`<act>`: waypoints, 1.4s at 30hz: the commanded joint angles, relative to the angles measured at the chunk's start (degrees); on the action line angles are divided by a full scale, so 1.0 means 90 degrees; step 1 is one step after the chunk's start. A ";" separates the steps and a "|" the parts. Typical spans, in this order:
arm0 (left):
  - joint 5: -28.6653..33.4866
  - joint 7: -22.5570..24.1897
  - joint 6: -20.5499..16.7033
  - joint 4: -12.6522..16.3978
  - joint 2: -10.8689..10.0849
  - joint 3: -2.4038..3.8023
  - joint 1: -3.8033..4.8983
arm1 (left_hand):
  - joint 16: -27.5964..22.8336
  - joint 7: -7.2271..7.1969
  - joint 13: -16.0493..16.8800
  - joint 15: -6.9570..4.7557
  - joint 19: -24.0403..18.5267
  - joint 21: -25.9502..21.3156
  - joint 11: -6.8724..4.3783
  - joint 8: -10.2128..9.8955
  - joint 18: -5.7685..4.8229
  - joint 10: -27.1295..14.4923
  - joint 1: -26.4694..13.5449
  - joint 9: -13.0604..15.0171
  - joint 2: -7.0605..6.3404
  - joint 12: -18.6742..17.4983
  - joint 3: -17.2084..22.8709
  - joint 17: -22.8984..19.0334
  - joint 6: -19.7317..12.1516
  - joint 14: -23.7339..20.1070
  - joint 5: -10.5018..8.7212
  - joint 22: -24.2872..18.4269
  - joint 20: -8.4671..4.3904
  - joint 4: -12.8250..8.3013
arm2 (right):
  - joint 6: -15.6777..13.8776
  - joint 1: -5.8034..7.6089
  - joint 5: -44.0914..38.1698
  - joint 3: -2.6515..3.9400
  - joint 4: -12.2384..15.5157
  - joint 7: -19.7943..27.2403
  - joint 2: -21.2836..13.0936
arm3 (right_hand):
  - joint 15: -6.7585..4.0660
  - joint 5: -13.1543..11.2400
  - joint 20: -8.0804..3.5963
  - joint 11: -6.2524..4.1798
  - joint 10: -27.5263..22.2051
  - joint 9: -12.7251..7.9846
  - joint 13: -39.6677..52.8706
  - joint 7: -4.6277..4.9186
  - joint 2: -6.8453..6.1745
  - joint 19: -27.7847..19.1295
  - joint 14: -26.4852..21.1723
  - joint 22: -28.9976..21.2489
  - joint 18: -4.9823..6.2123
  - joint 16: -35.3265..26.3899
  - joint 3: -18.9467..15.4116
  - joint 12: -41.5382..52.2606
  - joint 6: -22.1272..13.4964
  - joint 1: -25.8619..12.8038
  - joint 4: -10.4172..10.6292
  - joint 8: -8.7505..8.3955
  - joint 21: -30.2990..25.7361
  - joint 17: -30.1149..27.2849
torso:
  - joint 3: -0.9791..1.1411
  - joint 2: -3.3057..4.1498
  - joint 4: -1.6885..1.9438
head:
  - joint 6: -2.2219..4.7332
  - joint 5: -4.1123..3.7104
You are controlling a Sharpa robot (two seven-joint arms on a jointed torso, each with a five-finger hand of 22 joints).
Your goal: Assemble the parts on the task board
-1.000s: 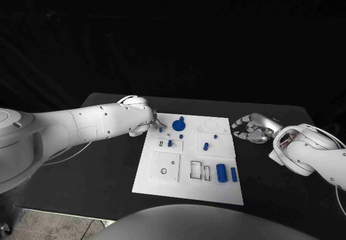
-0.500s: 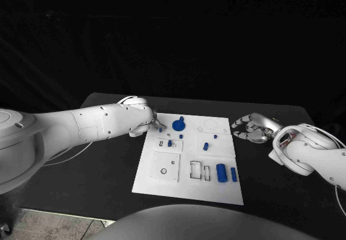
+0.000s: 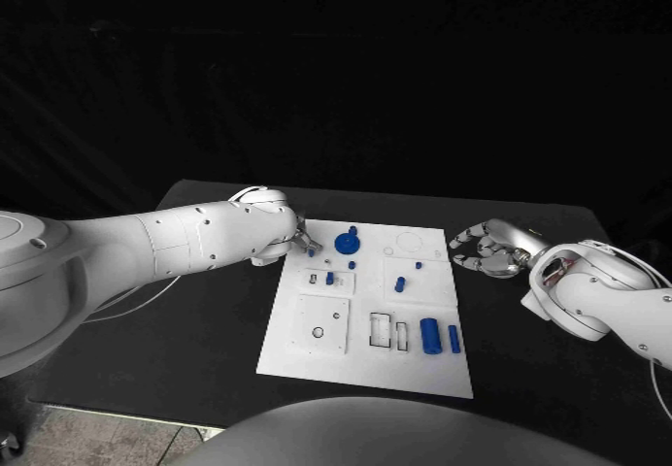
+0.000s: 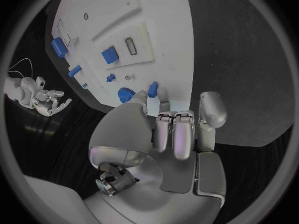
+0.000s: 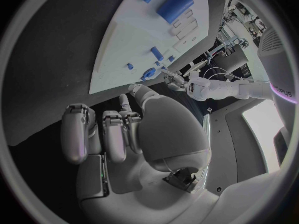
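The left hand's fingers [image 4: 154, 90] pinch a small blue part [image 4: 152, 89] at the far left corner of the task board [image 3: 336, 348], beside a blue gear-like part [image 3: 348, 239]; whether the peg is seated or lifted is hard to tell. The left hand [image 3: 287, 240] seems mid-placement; next it needs to align the peg with its hole. The right hand [image 3: 486, 249] hovers off the board's right edge over the table [image 3: 210, 330], fingers curled in, holding nothing. No writing is legible on the board.
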 commanded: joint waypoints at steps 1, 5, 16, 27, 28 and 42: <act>0.0071 0.0080 0.0087 -0.0002 0.0017 0.0002 -0.0005 | 0.0015 0.0021 0.1674 0.0039 -0.0032 -0.0030 0.0034 -0.0055 0.0098 0.0654 0.0113 -0.0018 -0.0014 0.0039 -0.0015 0.1677 0.0031 0.0657 0.0166 0.0014 0.0007 0.0010 | 0.0082 -0.0003 -0.0018 0.0000 0.0001 -0.0018 0.0004 | 0.0057 0.0028 -0.0011 0.0039 0.0668 -0.0005 0.1678 0.0012 -0.0002 -0.0053 0.0665 0.1221 0.0102 0.0021 0.0034 0.0024 0.0035 0.0040 -0.0007 -0.0017 -0.0032 0.1676 | 0.0000 0.0001 -0.0001 | 0.0001 0.0003; 0.0075 0.0098 0.0084 -0.0003 0.0016 0.0002 -0.0005 | 0.0015 0.0006 0.1674 0.0031 -0.0031 -0.0049 0.0023 -0.0121 0.0101 0.0654 0.0257 -0.0040 -0.0029 0.0039 0.0037 0.1677 0.0055 0.0657 0.0578 0.0032 0.0003 0.0002 | 0.0090 -0.0003 -0.0018 0.0000 0.0004 -0.0026 0.0002 | 0.0057 0.0028 -0.0011 0.0039 0.0668 -0.0005 0.1678 0.0012 -0.0002 -0.0053 0.0665 0.1221 0.0102 0.0021 0.0034 0.0024 0.0035 0.0040 -0.0007 -0.0017 -0.0032 0.1676 | 0.0000 0.0000 -0.0002 | 0.0001 0.0006; 0.0085 0.0151 0.0049 0.0005 0.0011 0.0002 -0.0005 | 0.0015 -0.0049 0.1674 -0.0015 -0.0015 -0.0093 -0.0031 -0.0260 0.0101 0.0654 0.0815 -0.0039 -0.0262 0.0039 0.0484 0.1677 0.0118 0.0657 0.2134 0.0107 -0.0041 -0.0057 | 0.0108 -0.0003 -0.0013 0.0000 0.0008 -0.0047 0.0000 | 0.0057 0.0034 -0.0010 0.0039 0.0668 -0.0007 0.1678 0.0011 0.0001 -0.0053 0.0665 0.1221 0.0102 0.0021 0.0042 0.0024 0.0038 0.0039 -0.0007 -0.0016 -0.0034 0.1676 | 0.0004 -0.0004 0.0001 | 0.0001 0.0032; 0.0139 0.0082 -0.0207 0.0208 -0.0161 -0.0005 -0.0006 | 0.0015 -0.0050 0.1674 -0.0057 0.0038 -0.0124 -0.0028 -0.0362 0.0085 0.0654 0.0898 0.0054 -0.0931 0.0039 0.2399 0.1677 0.0141 0.0657 0.0996 0.0237 -0.0061 0.0015 | 0.0109 -0.0004 -0.0012 0.0000 0.0010 -0.0061 -0.0027 | 0.0057 0.0038 -0.0010 0.0039 0.0668 -0.0009 0.1678 0.0011 0.0004 -0.0056 0.0665 0.1219 0.0103 0.0021 0.0050 0.0024 0.0039 0.0039 -0.0007 -0.0016 -0.0039 0.1676 | 0.0002 -0.0006 -0.0004 | 0.0001 0.0052; 0.0140 0.0060 -0.0247 0.0255 -0.0196 -0.0005 -0.0006 | 0.0015 -0.0048 0.1674 -0.0051 0.0044 -0.0128 -0.0037 -0.0357 0.0084 0.0654 0.0847 0.0073 -0.1015 0.0039 0.2566 0.1677 0.0149 0.0657 0.0960 0.0248 -0.0058 -0.0002 | 0.0109 -0.0004 -0.0012 -0.0001 0.0009 -0.0062 -0.0029 | 0.0057 0.0038 -0.0010 0.0039 0.0668 -0.0009 0.1678 0.0011 0.0004 -0.0056 0.0665 0.1219 0.0103 0.0021 0.0050 0.0024 0.0039 0.0039 -0.0007 -0.0016 -0.0039 0.1676 | 0.0003 -0.0006 -0.0004 | 0.0001 0.0059; 0.0028 -0.0026 -0.0872 0.1573 -0.0979 -0.0038 -0.0003 | 0.0015 -0.0046 0.1674 -0.0028 0.0113 -0.0111 -0.0039 -0.0337 0.0076 0.0654 0.0494 0.0173 -0.1235 0.0039 0.3203 0.1677 0.0181 0.0657 0.0720 0.0338 -0.0058 -0.0082 | 0.0094 -0.0014 -0.0010 -0.0001 -0.0002 -0.0076 -0.0055 | 0.0057 0.0047 -0.0010 0.0038 0.0668 -0.0012 0.1678 0.0010 0.0013 -0.0060 0.0665 0.1217 0.0105 0.0021 0.0068 0.0024 0.0043 0.0046 -0.0012 -0.0014 -0.0047 0.1676 | -0.0001 -0.0003 -0.0003 | 0.0001 0.0055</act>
